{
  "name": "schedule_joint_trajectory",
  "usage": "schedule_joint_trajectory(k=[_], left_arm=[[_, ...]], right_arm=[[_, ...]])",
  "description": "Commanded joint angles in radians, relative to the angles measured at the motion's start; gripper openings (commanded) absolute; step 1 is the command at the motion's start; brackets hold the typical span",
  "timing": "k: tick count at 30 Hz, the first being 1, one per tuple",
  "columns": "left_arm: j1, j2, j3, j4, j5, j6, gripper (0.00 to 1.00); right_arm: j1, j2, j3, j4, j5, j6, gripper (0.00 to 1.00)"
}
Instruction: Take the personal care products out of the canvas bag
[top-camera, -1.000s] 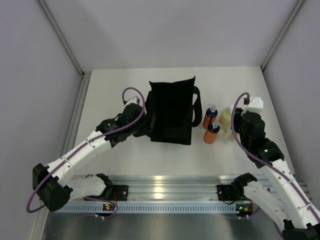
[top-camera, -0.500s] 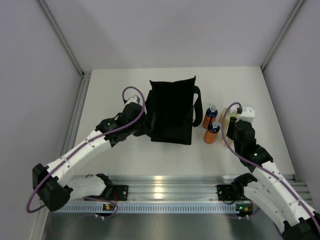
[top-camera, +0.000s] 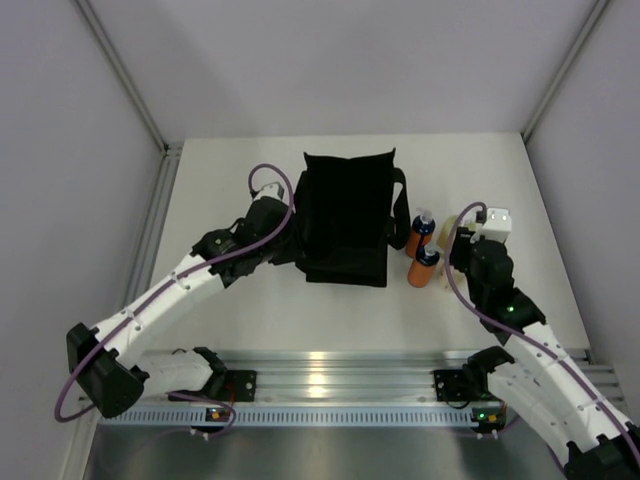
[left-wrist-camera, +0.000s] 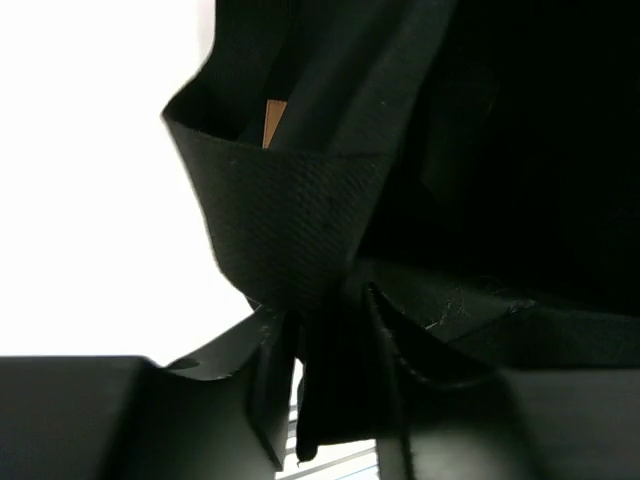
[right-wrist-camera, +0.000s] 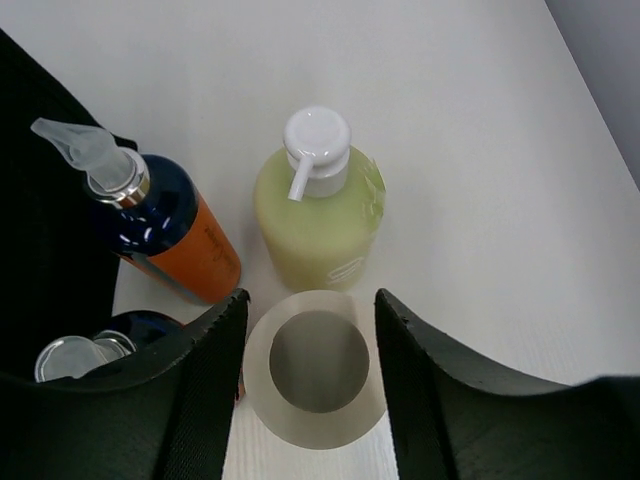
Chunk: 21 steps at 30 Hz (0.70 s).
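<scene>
the bag (top-camera: 345, 215) has slid right; the right tool (right-wrist-camera: 312, 400) now straddles the beige bottle (right-wrist-camera: 318, 365) on the surface (right-wrist-camera: 450, 120) beside the green bottle (right-wrist-camera: 320, 215) and orange bottle (right-wrist-camera: 180, 245), grip unclear. the left tool (left-wrist-camera: 320, 420) straddles bag cloth, hold unclear. we judge this the last placing; next, release and lift clear.

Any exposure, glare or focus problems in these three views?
Left wrist: table blown out to white, canvas bag almost featureless black, nearest fabric soft. Right wrist: sharp, evenly lit, small highlights on the farther orange bottle. Top external: glare on the metal rail.
</scene>
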Motion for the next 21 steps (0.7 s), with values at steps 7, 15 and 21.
schedule_joint_trajectory(k=[7, 15, 21], left_arm=[[-0.002, 0.008, 0.109, -0.025, -0.048, 0.055, 0.66], [0.000, 0.021, 0.250, -0.061, -0.155, 0.134, 0.99], [0.014, 0.047, 0.336, -0.077, -0.252, 0.209, 0.99]], right_arm=[[-0.011, -0.035, 0.080, 0.066, -0.031, -0.008, 0.67], [-0.011, 0.001, 0.329, -0.115, -0.041, -0.057, 0.85], [-0.013, 0.054, 0.552, -0.334, -0.063, -0.054, 1.00]])
